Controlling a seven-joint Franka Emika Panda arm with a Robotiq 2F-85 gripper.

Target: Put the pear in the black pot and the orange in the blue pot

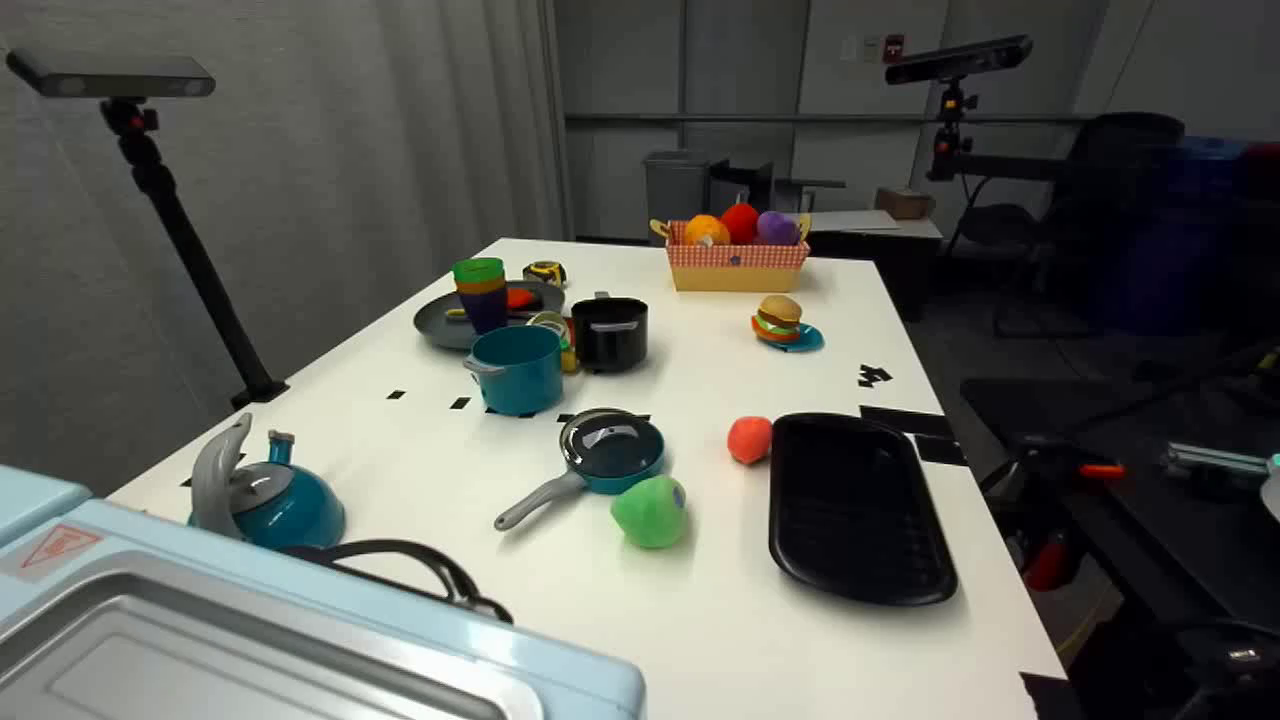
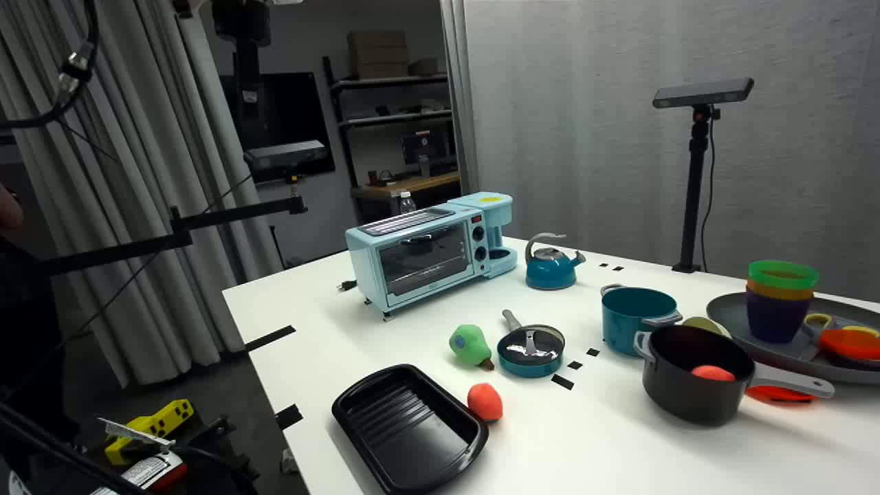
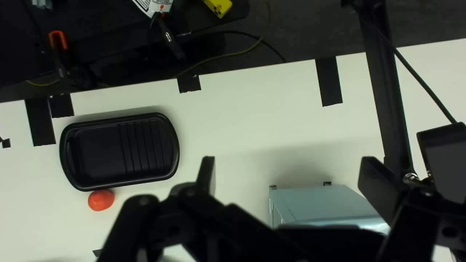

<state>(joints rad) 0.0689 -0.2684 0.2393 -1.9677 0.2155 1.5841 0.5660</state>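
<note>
The green pear point(image 1: 650, 512) lies on the white table beside a small lidded teal pan; both exterior views show it point(image 2: 471, 345). The black pot point(image 1: 612, 345) stands beside the blue pot point(image 1: 520, 375). In an exterior view a red-orange round thing shows inside the black pot point(image 2: 687, 402); the visible inside of the blue pot point(image 2: 629, 330) shows nothing. An orange-coloured fruit point(image 1: 705, 230) sits in the far basket. A red-orange fruit point(image 3: 101, 200) lies against the black tray. My gripper point(image 3: 289, 162) is open and empty, high above the table near the toaster oven.
The black tray point(image 2: 412, 430) lies near the table edge. The light-blue toaster oven point(image 2: 426, 254) and teal kettle point(image 2: 550, 268) stand at one end. The lidded pan point(image 2: 531, 350) lies by the pear. A grey pan with stacked cups point(image 1: 480, 295), the basket point(image 1: 735, 278) and a toy burger point(image 1: 778, 318) stand farther off.
</note>
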